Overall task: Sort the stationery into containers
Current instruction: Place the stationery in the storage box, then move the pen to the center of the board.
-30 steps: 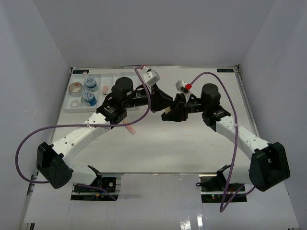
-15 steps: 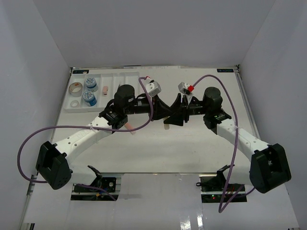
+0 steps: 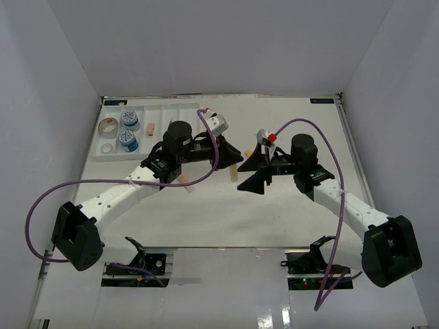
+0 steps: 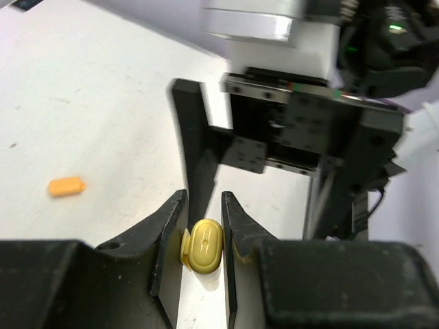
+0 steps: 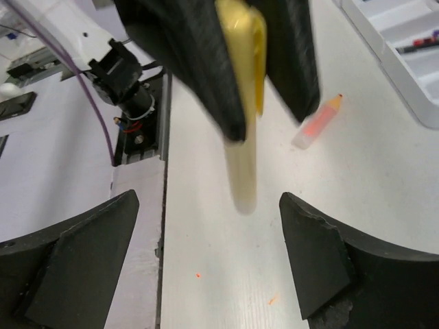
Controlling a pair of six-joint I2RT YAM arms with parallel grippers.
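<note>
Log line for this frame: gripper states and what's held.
left gripper: shut on yellow marker | right gripper: open, facing it, not gripping | marker: held over table, not in tray

White table (image 3: 226,219); plain white walls (image 3: 48,82) enclosing three sides; small black labels (image 3: 320,101) at table's far corners.

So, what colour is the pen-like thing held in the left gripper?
Mustard yellow; the slim plastic marker in the left gripper shows best in the right wrist view.

The long yellow plastic marker (image 4: 204,247) looks smooth and glossy; the black plastic fingers (image 4: 168,226) of the left gripper (image 4: 203,200) beside it look matt.
</note>
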